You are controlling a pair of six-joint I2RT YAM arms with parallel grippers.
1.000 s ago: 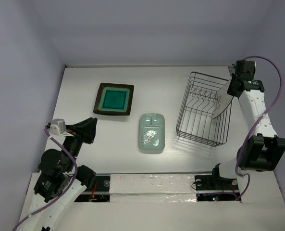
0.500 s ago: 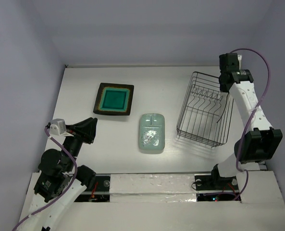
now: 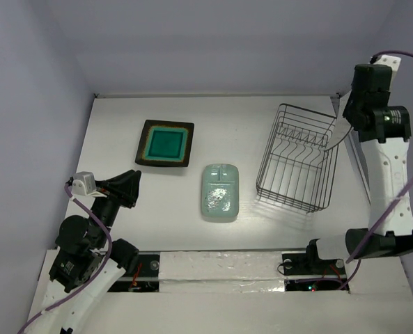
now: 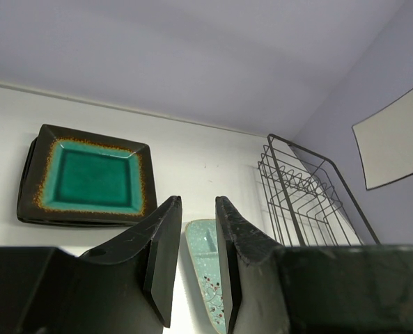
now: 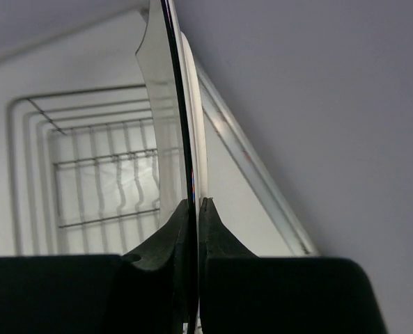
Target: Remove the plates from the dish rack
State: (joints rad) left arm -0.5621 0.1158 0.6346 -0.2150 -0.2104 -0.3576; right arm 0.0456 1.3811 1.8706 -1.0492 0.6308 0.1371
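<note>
Right claw (image 3: 347, 118), from above, grips the cream-white plate (image 3: 336, 132), probably raised, with the dish rack (image 3: 293, 198) just to its left. Left wrist: left claw (image 4: 192, 264) slightly parted and empty, the plate high to its right. Right wrist: fingers (image 5: 213, 229) clench the plate's edge, rack beyond.

Light was bright, even and diffuse, falling from above. The white surface (image 3: 248, 118) looked almost washed out, and the walls took a lavender cast. Shadows were soft; a faint one lay under the dish rack (image 3: 293, 189). The glossy strip (image 3: 227, 268) at the near edge caught crinkled glare. In the wrist views the left tool (image 4: 198, 205) was dark and slightly soft, the right tool (image 5: 196, 205) a black silhouette. The cream-white plate (image 5: 156, 104) it clamped showed sheen, and the rack wires behind were blurred.
</note>
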